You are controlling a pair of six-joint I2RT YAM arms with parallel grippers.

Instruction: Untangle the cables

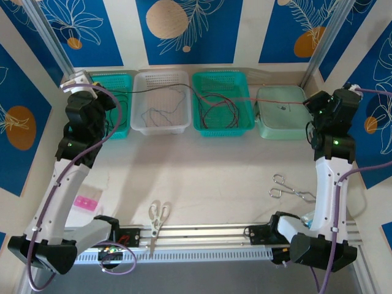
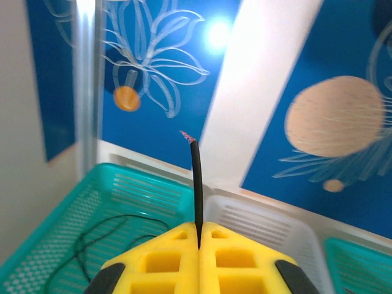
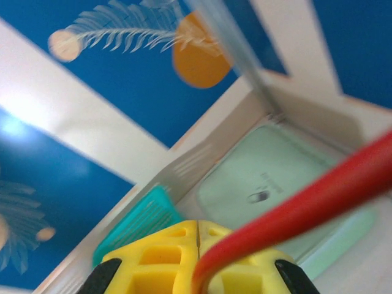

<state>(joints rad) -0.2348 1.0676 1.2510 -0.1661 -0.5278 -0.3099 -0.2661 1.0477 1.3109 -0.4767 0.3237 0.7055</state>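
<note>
My left gripper (image 1: 78, 83) is raised over the back left corner, above the left teal basket (image 1: 125, 79). Its yellow fingers (image 2: 171, 257) are shut on a black cable (image 2: 196, 177), whose bare tip sticks up past them. That black cable (image 1: 153, 90) runs taut to the right over the white basket (image 1: 160, 127). My right gripper (image 1: 312, 105) is shut on a red cable (image 3: 306, 202). The red cable (image 1: 269, 101) stretches left to a tangle of red and black cables (image 1: 220, 110) in the middle teal basket (image 1: 223, 130). A blue-grey cable (image 1: 162, 113) lies in the white basket.
A mint-green lidded box (image 1: 282, 125) sits under the red cable at the back right. Scissors (image 1: 158, 217) lie near the front rail. Metal forceps (image 1: 291, 191) lie beside the right arm. A pink item (image 1: 86, 203) lies by the left arm. Slanted metal posts (image 1: 52, 37) flank the baskets.
</note>
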